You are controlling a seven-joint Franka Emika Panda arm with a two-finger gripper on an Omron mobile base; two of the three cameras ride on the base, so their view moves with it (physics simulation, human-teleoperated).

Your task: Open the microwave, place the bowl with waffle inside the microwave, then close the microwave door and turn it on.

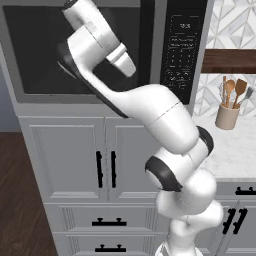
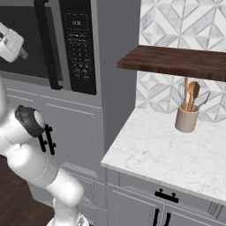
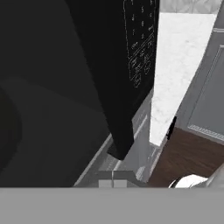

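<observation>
One microwave [image 1: 100,50] — door [image 2: 26,39] closed — claw [image 3: 113,183] shut.

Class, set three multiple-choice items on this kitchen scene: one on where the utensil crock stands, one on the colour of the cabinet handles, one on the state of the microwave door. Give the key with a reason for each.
1. Where does the crock stand?
A. on the wooden shelf
B. on the marble counter, below the shelf
C. inside the microwave

2. What colour are the cabinet handles?
A. black
B. brass
C. white

3. How is the microwave door?
A. swung wide open
B. taken off
C. closed

Key:
1 B: the crock rests on the counter, with the shelf above it.
2 A: the handles are dark bars on grey cabinet doors.
3 C: the microwave door lies flush in the microwave front, its bar handle beside the keypad.
</observation>
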